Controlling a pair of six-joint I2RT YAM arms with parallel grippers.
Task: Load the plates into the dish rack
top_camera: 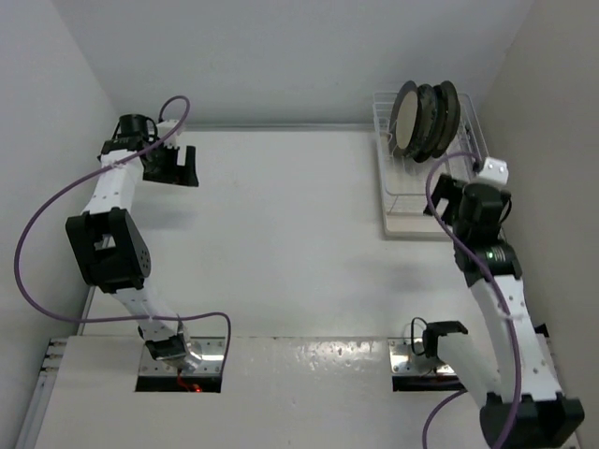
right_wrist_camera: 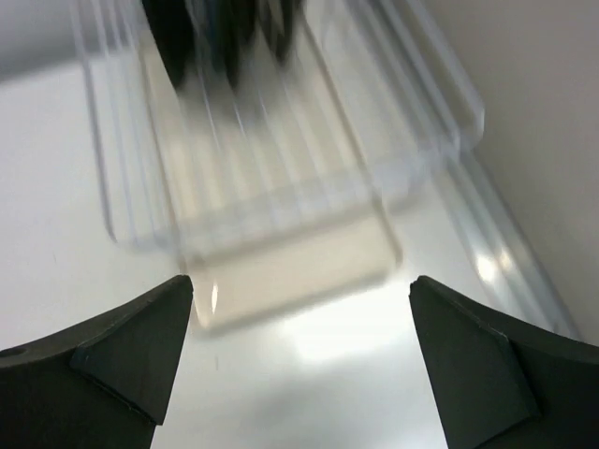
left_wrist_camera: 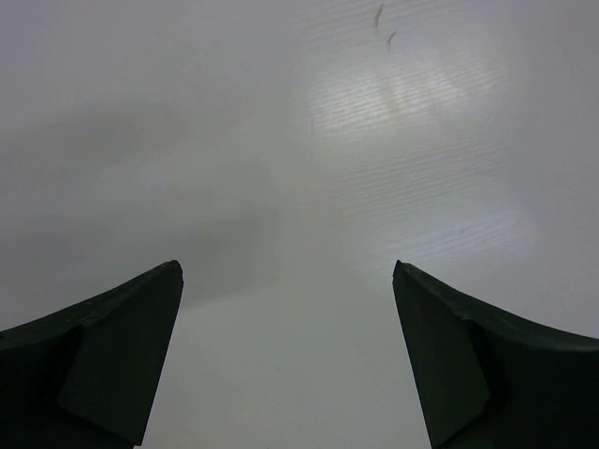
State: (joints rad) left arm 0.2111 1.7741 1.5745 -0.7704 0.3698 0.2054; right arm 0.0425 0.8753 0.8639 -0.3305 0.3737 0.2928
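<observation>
The white wire dish rack (top_camera: 398,192) stands at the back right of the table. Several dark-rimmed plates (top_camera: 426,117) stand upright on edge in its far half, the front one cream-centred. In the right wrist view the rack (right_wrist_camera: 281,215) is blurred and the plates' dark lower edges (right_wrist_camera: 225,37) show at the top. My right gripper (top_camera: 447,196) is open and empty, at the rack's near end; it also shows in the right wrist view (right_wrist_camera: 299,290). My left gripper (top_camera: 173,166) is open and empty at the far left, over bare table in the left wrist view (left_wrist_camera: 287,271).
White walls close in the table on the left, back and right. The rack sits close to the right wall. Two metal base plates (top_camera: 182,360) hold the arms at the near edge.
</observation>
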